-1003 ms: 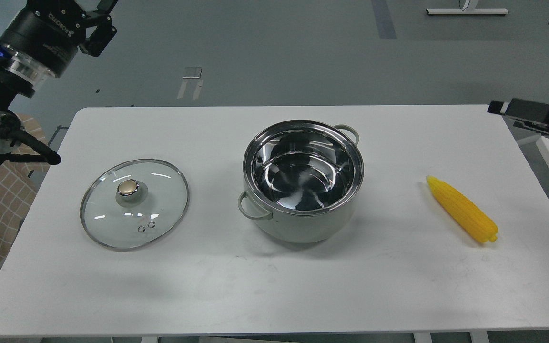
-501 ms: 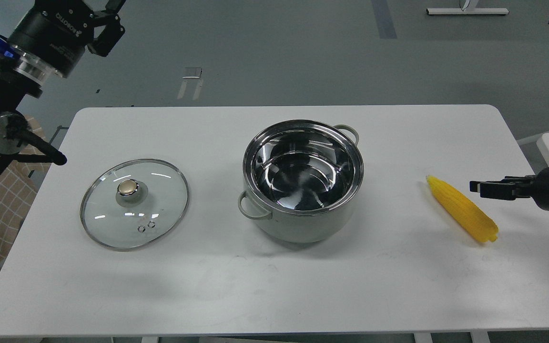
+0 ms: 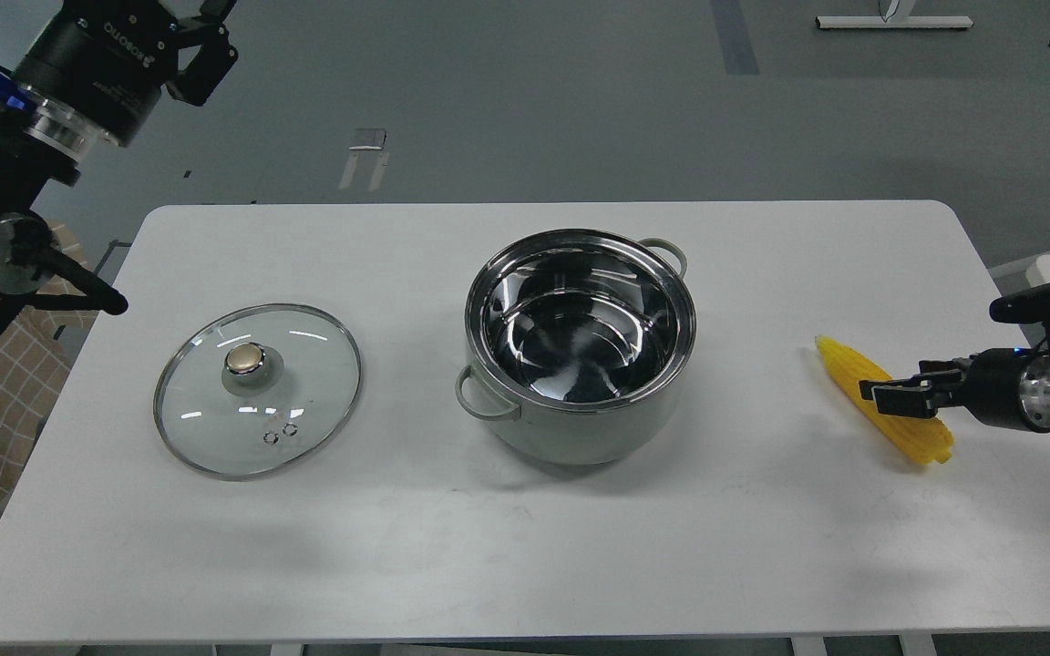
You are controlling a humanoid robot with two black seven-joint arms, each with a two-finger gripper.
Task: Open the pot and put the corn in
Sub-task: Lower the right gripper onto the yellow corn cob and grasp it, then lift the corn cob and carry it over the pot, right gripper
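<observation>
The pale grey-green pot [image 3: 600, 439] stands uncovered at the middle of the white table [image 3: 525, 556], its shiny steel inside empty. The yellow corn [image 3: 844, 366] lies on the table to the right of the pot, point toward the far left. My right gripper [image 3: 894, 398] comes in from the right and sits low over the corn's middle, covering part of it; its dark fingers are apart. My left gripper [image 3: 206, 50] is raised at the top left, far from the pot, its fingertips cut off by the frame's top edge.
The round glass lid [image 3: 257, 390] with a gold knob lies flat on the table left of the pot. The table's right edge is to the right of the corn. Grey floor lies beyond the table's far edge.
My right gripper has come down from the far right edge and moved left onto the corn's middle. The left arm has shifted only slightly. Pot, lid and corn have not moved.
</observation>
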